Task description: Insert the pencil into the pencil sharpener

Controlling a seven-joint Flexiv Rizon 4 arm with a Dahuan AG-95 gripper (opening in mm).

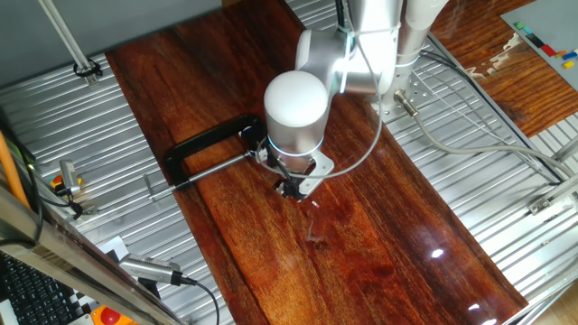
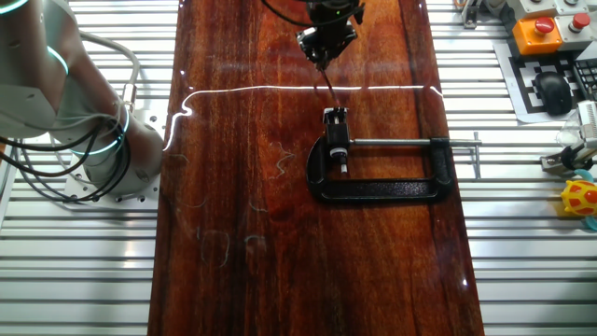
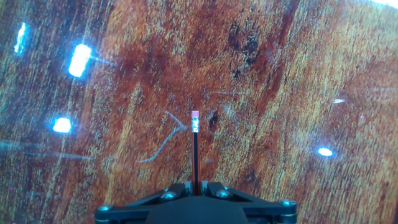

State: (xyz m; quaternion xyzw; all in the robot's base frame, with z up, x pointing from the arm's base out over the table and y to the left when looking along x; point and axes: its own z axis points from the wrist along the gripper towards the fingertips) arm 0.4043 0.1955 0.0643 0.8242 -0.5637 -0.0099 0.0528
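My gripper is shut on a thin dark pencil, which runs straight out from between the fingers and ends in a pink eraser tip. It hangs over bare wood in the hand view. In the other fixed view the gripper is at the far end of the board and the pencil slants toward the pencil sharpener. This small black block sits in the mouth of the black clamp. The pencil's end stops short of it. In one fixed view the gripper shows below the wrist, and the arm hides the sharpener.
The clamp lies on the long wooden board with its steel rod pointing to the board's edge. Ribbed metal table lies on both sides. The robot base, an orange stop button and a yellow toy stand off the board.
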